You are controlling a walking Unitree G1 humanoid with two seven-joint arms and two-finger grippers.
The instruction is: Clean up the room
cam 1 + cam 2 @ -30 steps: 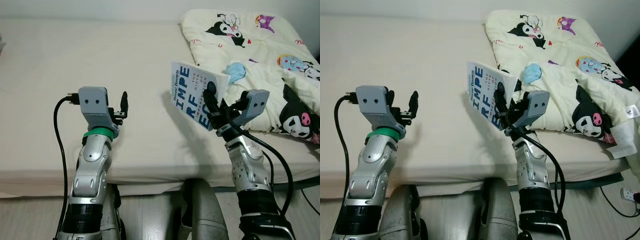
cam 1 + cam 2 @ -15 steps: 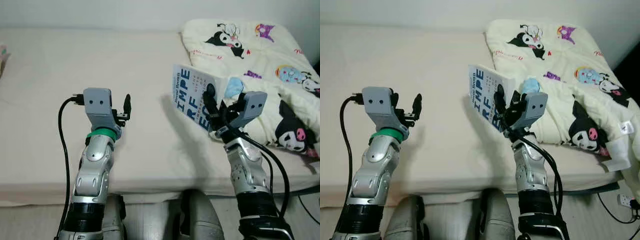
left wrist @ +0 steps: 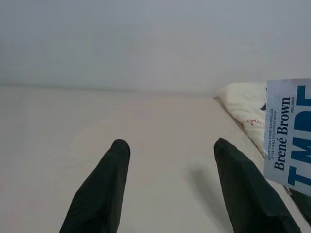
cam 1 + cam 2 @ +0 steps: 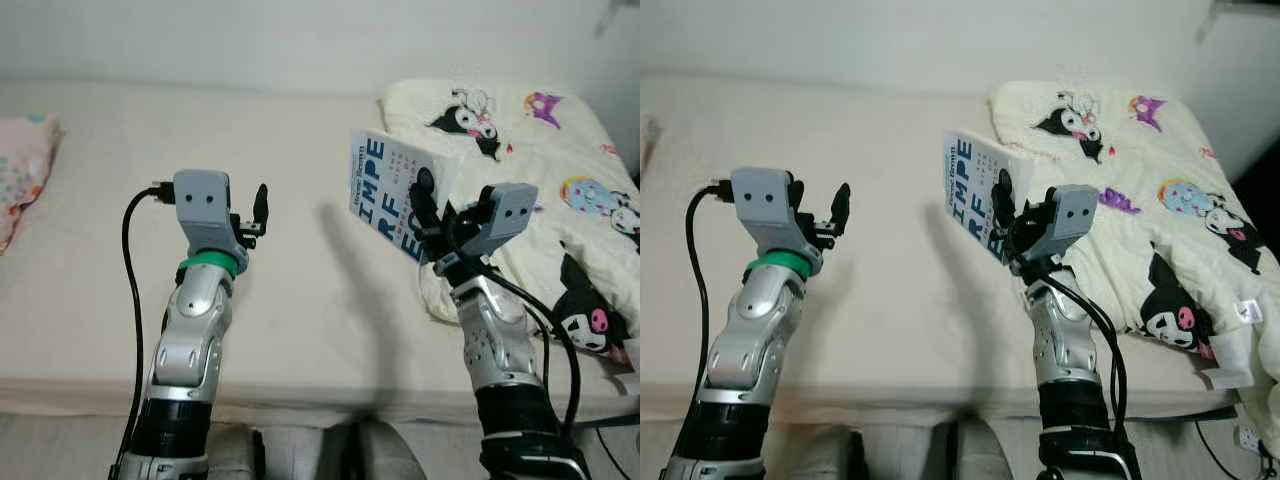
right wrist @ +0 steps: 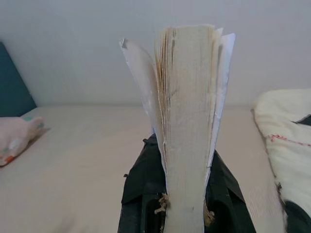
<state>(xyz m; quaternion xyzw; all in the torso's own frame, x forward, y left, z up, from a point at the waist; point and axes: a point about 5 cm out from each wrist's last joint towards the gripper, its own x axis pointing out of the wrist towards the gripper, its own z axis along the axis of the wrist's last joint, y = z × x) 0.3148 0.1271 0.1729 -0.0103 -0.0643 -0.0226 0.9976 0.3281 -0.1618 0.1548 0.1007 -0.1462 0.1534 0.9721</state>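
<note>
We see the book [image 4: 395, 195] clamped in the right tool [image 4: 428, 225], its lower edge pinched between the 2 black fingers and its white cover with blue lettering standing upright above them, held in the air over the bed [image 4: 300, 280]. The right arm rises from below with the forearm nearly vertical and the wrist bent toward the book, just beside the cream cartoon-print blanket [image 4: 560, 210] on the right side of the bed. The left tool [image 4: 258, 208] is raised over the bare sheet, well apart from the book; the left wrist view shows its 2 fingers [image 3: 104, 187] spread with nothing between them. The right wrist view gives us the book's yellowed page edges [image 5: 187, 126] fanned slightly, seated between the black fingers. At the far left of the bed, the left eye view shows a pink pillow [image 4: 22, 170].
</note>
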